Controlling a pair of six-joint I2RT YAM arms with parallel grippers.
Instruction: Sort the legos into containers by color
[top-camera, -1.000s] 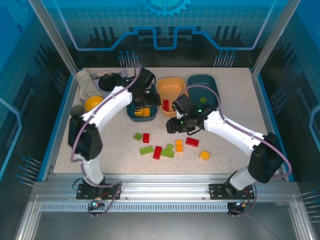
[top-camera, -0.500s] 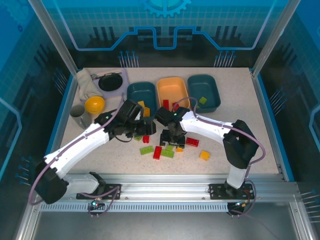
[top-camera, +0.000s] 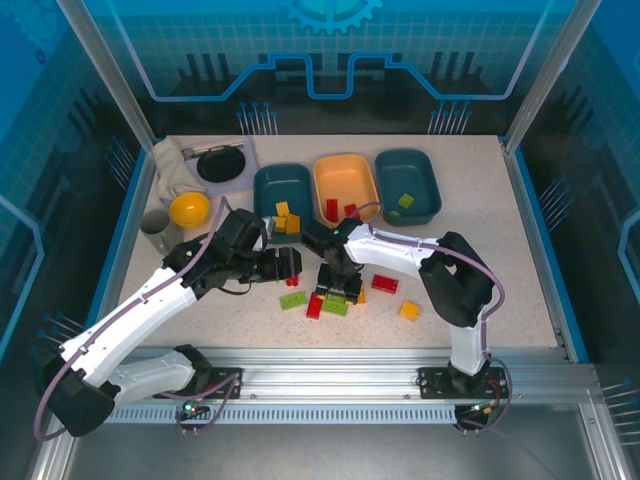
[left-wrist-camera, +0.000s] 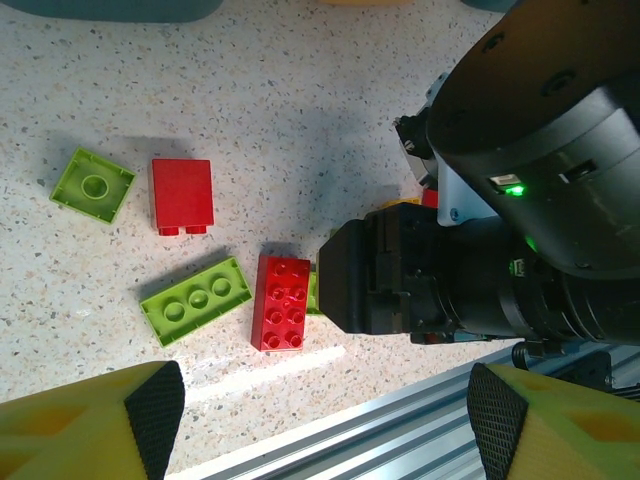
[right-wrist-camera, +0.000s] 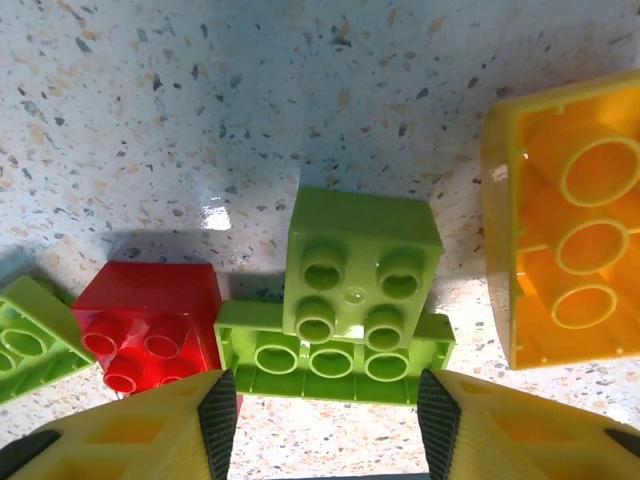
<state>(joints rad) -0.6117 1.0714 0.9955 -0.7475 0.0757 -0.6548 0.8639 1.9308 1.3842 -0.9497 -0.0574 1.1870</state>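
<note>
the right gripper (right-wrist-camera: 328, 415) is low over the table (right-wrist-camera: 150, 100), its fingers (right-wrist-camera: 150, 425) spread to either side of a square green brick (right-wrist-camera: 360, 265) that seems to sit on a long green brick (right-wrist-camera: 335, 360); nothing is pinched yet. a red brick (right-wrist-camera: 150, 315) sits against the long one's left end and an orange brick (right-wrist-camera: 565, 255) lies just beside on the right. the step in hand looks like a green pick. to do it well, centre on the square brick, lower until the pads pass its flat sides, close gently and lift straight, so the red neighbour is not dragged; if the long brick comes up too, no harm, both are green. the left gripper (top-camera: 288, 265) hovers near, spread wide and empty, so mind the gap between arms. the green belongs in the right teal tray (top-camera: 420, 175), which holds one green lego (top-camera: 405, 201); reds (top-camera: 331, 208) lie in the orange tray (top-camera: 345, 175), yellows (top-camera: 283, 215) in the left teal tray (top-camera: 283, 185).
</note>
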